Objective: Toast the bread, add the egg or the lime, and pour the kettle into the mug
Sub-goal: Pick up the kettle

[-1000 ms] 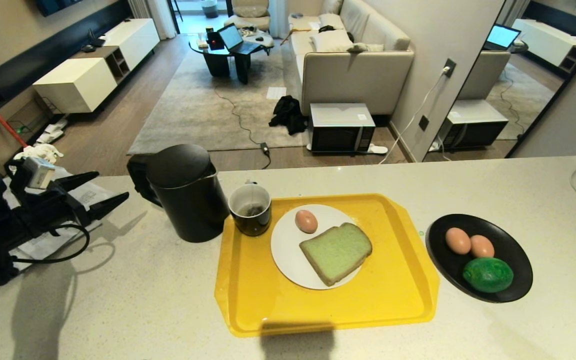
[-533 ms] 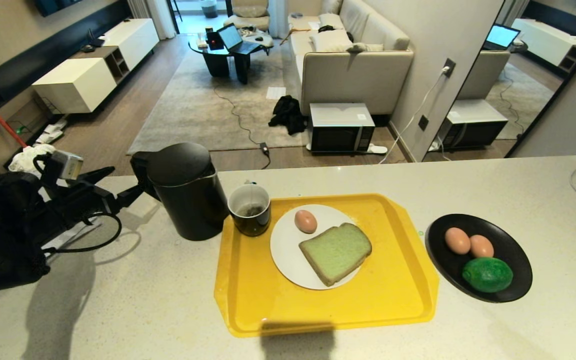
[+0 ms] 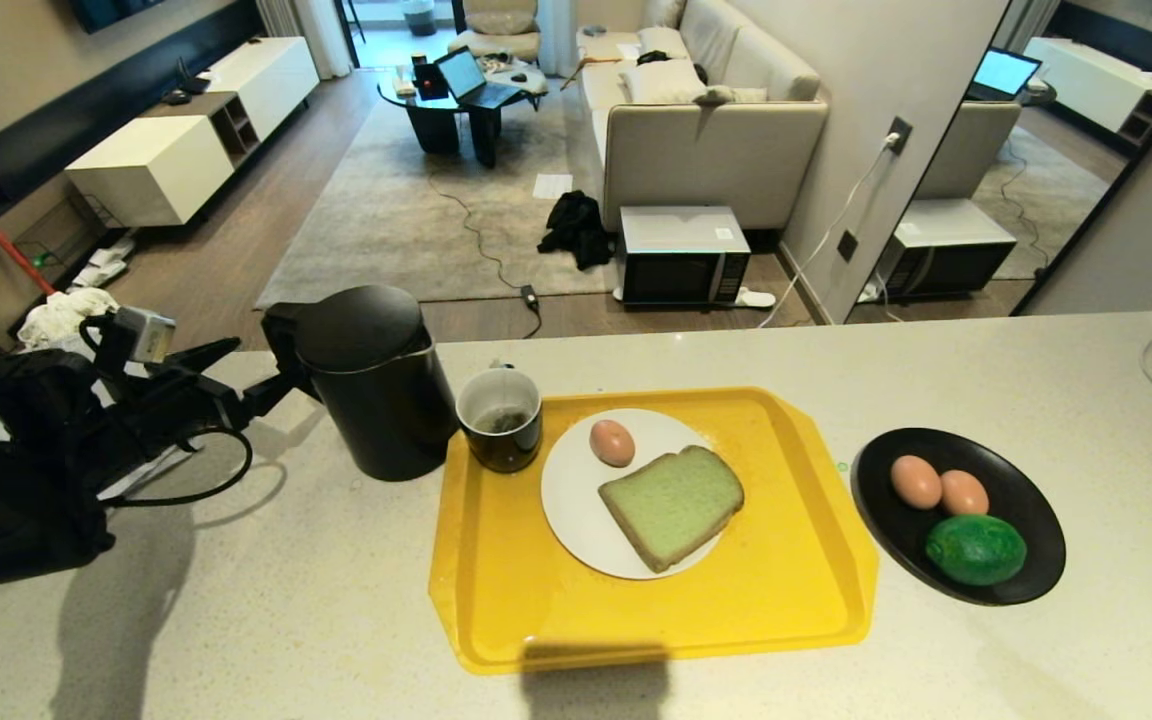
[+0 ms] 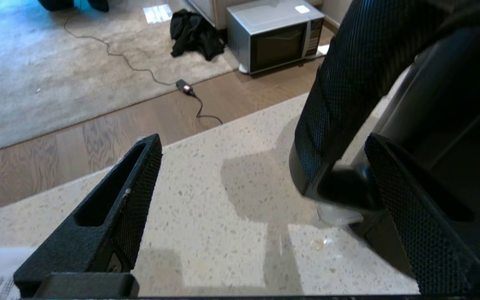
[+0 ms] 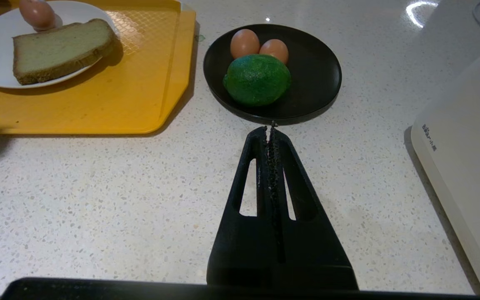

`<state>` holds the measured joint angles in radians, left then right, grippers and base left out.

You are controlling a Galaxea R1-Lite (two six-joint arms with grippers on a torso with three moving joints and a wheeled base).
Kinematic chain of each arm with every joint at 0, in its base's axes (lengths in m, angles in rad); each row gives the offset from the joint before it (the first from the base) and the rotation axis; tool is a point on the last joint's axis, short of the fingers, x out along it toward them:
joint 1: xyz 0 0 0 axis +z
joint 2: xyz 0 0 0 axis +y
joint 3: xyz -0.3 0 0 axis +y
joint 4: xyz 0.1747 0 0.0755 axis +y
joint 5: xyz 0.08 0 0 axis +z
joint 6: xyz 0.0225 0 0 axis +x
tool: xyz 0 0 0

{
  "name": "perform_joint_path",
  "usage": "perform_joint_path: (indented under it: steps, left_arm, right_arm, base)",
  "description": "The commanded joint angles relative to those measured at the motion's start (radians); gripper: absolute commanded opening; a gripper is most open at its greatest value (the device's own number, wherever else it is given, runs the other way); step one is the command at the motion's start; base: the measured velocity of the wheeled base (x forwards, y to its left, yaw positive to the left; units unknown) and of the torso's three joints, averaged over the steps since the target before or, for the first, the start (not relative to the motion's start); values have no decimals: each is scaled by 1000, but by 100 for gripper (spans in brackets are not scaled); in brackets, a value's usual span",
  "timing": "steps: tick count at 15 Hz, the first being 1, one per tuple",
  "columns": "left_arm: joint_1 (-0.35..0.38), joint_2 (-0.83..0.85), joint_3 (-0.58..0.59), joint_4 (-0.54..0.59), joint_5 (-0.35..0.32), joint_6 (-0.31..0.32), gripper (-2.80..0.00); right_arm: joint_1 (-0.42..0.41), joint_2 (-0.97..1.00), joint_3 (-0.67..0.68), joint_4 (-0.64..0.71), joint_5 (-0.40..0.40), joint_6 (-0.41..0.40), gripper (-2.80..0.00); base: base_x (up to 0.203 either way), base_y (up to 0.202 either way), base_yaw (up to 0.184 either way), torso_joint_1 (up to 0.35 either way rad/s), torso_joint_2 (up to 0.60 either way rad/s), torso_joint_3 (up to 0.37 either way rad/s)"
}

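We bring our left gripper [image 3: 258, 372], jaws spread wide, level with the loop handle [image 4: 340, 104] of the black kettle [image 3: 376, 385], which stands on the counter [image 3: 286, 580] just left of the mug [image 3: 501, 418]; our right gripper [image 5: 270, 130] rests pressed together far off.

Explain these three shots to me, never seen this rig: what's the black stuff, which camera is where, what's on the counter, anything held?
It is a two-armed robot on wheels. The wide shot comes from its head; the other two come from cameras on each wrist, behind the jaws.

On the counter: a black kettle, a yellow tray carrying a mug and a white plate with bread and one egg, and a black dish with two more eggs and a lime.

The left gripper is open, its jaws either side of the kettle's handle, not closed. The right gripper is shut on nothing, above the counter near the black dish.
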<state>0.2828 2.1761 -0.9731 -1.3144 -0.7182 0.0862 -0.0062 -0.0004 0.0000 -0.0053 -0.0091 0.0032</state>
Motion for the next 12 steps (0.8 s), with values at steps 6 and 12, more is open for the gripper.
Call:
perform_joint_path:
  steps: [6, 12]
  left_arm:
    - [-11, 68, -144, -6, -39, -76, 0]
    - [-33, 94, -168, -6, -56, -94, 0]
  right_arm:
    - [0, 0, 0, -1, 0, 1, -280]
    - [0, 0, 0, -1, 0, 1, -280]
  base:
    - [0, 0, 0, 0, 0, 0]
    - [0, 0, 0, 0, 0, 0]
